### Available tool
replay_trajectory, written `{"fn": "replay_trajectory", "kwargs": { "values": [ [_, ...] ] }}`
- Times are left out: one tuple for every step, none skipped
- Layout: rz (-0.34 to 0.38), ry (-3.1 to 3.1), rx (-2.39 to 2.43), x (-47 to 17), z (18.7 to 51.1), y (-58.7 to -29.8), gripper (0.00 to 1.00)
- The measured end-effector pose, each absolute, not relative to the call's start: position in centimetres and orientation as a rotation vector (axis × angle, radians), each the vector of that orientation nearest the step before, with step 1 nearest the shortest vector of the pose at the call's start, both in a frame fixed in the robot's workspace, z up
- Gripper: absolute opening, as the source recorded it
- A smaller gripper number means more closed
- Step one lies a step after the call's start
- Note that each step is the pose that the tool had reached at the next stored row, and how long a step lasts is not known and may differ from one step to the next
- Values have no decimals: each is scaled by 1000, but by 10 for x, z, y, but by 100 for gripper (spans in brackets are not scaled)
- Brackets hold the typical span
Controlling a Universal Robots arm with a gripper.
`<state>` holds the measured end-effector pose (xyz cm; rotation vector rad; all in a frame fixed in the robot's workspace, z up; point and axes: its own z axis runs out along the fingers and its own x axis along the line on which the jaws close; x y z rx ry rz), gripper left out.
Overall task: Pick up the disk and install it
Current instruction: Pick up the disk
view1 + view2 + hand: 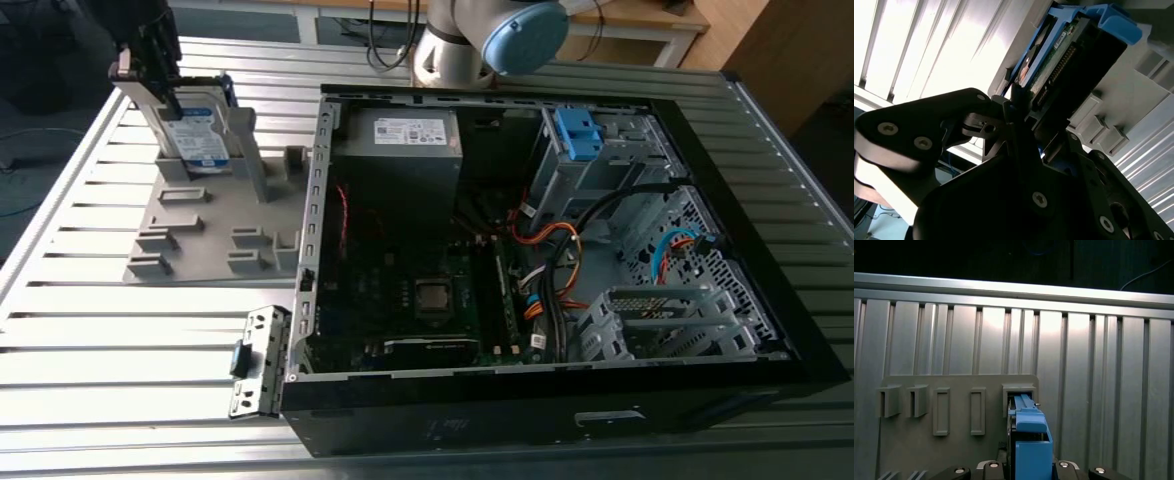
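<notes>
The disk [195, 128], silver with a white-and-blue label and a blue rail frame, stands on edge in a slot of the grey holder plate [200, 235] at the exterior view's far left. My gripper [144, 62] sits over its upper end. In the second wrist view the dark fingers [1004, 107] press against the end of the disk [1064, 50], so my gripper [1019, 107] looks shut on it. In the first wrist view the disk's blue frame [1030, 437] rises between the finger bases of the gripper [1031, 467], over the holder's slot [1019, 392].
An open black computer case [534, 400] lies to the exterior view's right of the holder. Inside are a grey metal box [400, 150] with a white sticker, a bare blue bracket [577, 132] in the drive bay, cables and the board. The arm's base [454, 50] stands behind it on the slatted metal table [107, 340].
</notes>
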<state>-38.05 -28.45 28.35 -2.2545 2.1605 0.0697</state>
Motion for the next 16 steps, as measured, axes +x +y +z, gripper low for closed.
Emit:
{"fn": "replay_trajectory", "kwargs": {
  "values": [
    [70, 2161, -2254, -381, 284, -285, 36],
    [70, 2161, -2255, -381, 284, -285, 36],
    [70, 2161, -2255, -381, 284, -285, 36],
    [70, 2161, -2255, -381, 284, -285, 36],
    [70, 2161, -2255, -381, 284, -285, 36],
    [70, 2161, -2255, -381, 285, -285, 36],
    [70, 2161, -2255, -381, 285, -285, 36],
    [70, 2161, -2255, -381, 285, -285, 36],
    [70, 2161, -2254, -381, 285, -285, 36],
    [70, 2161, -2255, -381, 286, -285, 36],
    [70, 2161, -2255, -381, 286, -285, 36],
    [70, 2161, -2255, -381, 287, -285, 36],
    [70, 2161, -2254, -381, 287, -285, 36],
    [70, 2160, -2254, -381, 287, -285, 36],
    [70, 2160, -2254, -381, 287, -285, 36],
    [70, 2161, -2255, -381, 288, -285, 36]
  ]
}}
